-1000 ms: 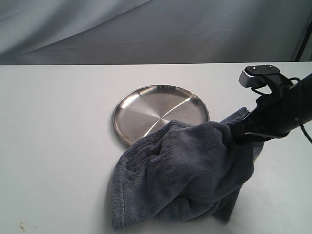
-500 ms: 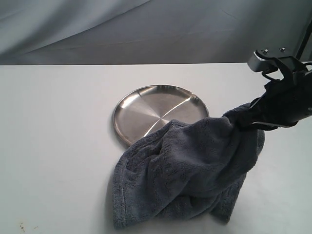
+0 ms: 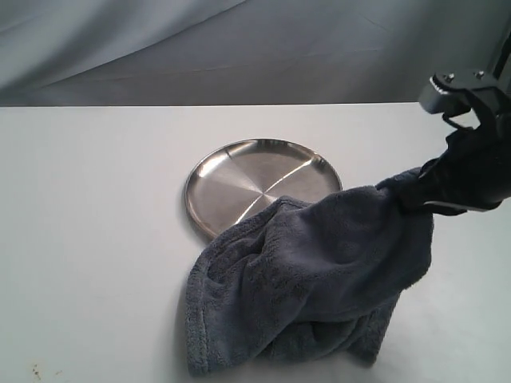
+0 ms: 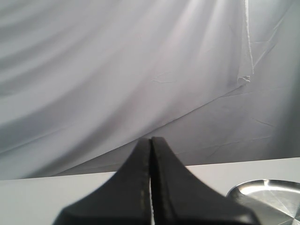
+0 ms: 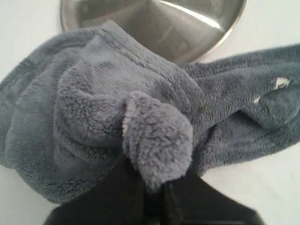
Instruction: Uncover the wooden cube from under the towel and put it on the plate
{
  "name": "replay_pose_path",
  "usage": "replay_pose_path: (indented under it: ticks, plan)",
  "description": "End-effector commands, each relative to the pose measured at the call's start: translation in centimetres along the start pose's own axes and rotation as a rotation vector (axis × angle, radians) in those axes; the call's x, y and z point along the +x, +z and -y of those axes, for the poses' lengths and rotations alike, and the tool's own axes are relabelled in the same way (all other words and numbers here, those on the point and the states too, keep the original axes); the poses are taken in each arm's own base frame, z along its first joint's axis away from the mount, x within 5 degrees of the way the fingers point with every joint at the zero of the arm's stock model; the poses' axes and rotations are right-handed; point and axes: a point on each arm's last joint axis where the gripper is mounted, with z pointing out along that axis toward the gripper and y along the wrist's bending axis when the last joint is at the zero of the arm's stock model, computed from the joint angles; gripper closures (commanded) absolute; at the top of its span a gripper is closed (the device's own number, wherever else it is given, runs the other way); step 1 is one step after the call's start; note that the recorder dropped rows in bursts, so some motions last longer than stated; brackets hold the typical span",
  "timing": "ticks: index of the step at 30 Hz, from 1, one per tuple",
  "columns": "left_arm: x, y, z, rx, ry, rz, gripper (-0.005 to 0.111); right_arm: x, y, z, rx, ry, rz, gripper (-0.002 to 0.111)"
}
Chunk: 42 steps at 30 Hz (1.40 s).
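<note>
Right pincer [image 3: 411, 199] is closed on a bunched fold of the towel [image 3: 311, 279]. In the wrist view the grey fleece bulges out just past my fingertips, clamped tight between them [image 5: 152, 187]. The pincer sits up off the table [image 3: 96, 239], so the pinched part of the towel is lifted. The rest drapes down and away from the pincer in a thick heap, and its lower folds rest on the table below and to the plate side of my grip.

The plate [image 3: 239, 179] lies flat on the table beyond the towel from the right pincer, well apart from the pincer itself. The far edge of the towel overlaps the part of the plate's rim nearest the pincer. The rest of the dish is bare and shiny. In the wrist view the plate [image 5: 154, 23] shows past the towel [image 5: 93, 108].

The cube does not show in any view. The heap under my right pincer hides whatever is beneath it, so I cannot tell where the cube sits.

Left pincer [image 4: 151, 187] has its jaws pressed together, holding nothing, and it points toward the grey backdrop [image 4: 140, 70]. A bit of the plate's rim [image 4: 269, 197] is in view beyond it.
</note>
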Motion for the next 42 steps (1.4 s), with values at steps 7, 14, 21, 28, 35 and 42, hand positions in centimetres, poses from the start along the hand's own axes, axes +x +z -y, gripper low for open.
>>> replay_pose_path:
  ticks: [7, 14, 21, 28, 35, 42]
  plan:
    - [0.0, 0.0, 0.0, 0.001, -0.005, 0.009, 0.107, 0.8, 3.3, 1.5, 0.024, 0.051, -0.101, 0.059]
    - [0.0, 0.0, 0.0, 0.001, -0.005, 0.009, 0.107, 0.5, 1.6, 1.2, 0.069, 0.0, -0.046, 0.043]
    - [0.0, 0.0, 0.0, 0.001, -0.005, 0.009, 0.107, 0.6, 0.6, -2.3, -0.019, -0.087, -0.068, 0.075]
    - [0.0, 0.0, 0.0, 0.001, -0.005, 0.009, 0.107, 2.5, 1.5, -7.6, -0.079, -0.336, -0.31, 0.108]
    - [0.0, 0.0, 0.0, 0.001, -0.005, 0.009, 0.107, 1.5, -0.9, -10.7, -0.019, -0.379, -0.469, 0.108]
    - [0.0, 0.0, 0.0, 0.001, -0.005, 0.009, 0.107, -1.8, 2.1, -15.9, -0.058, -0.457, -0.471, 0.108]
